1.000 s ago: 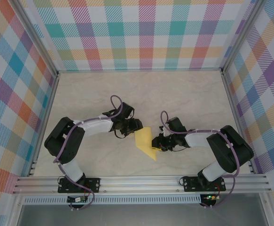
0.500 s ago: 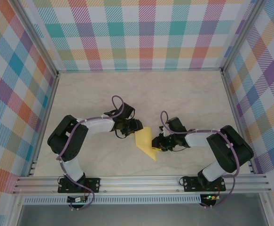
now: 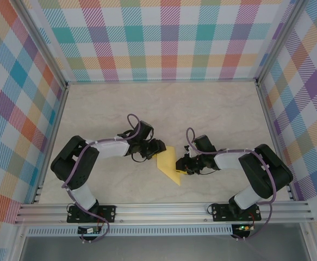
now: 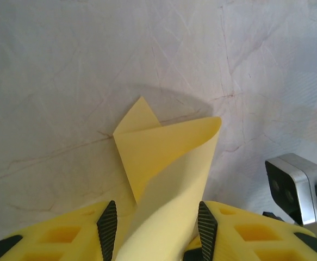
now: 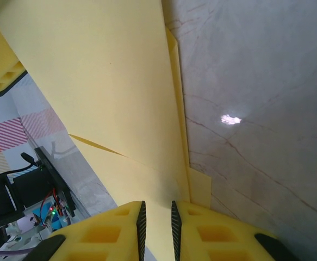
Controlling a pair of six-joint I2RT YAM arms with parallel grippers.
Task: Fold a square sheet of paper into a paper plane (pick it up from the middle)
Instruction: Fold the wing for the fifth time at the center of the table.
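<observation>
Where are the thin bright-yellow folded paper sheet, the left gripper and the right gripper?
bright-yellow folded paper sheet point(image 3: 168, 164), top external view, middle of its face.
left gripper point(image 4: 156, 215), left wrist view, midway between fingertips.
right gripper point(image 5: 157, 213), right wrist view, midway between fingertips.

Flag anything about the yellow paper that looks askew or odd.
The yellow paper is not lying flat. One flap bows up in a loose, uncreased curl inside the open left pincer, with a folded corner poking out behind it. The right pincer pinches the paper's other side. No tears are visible.
</observation>
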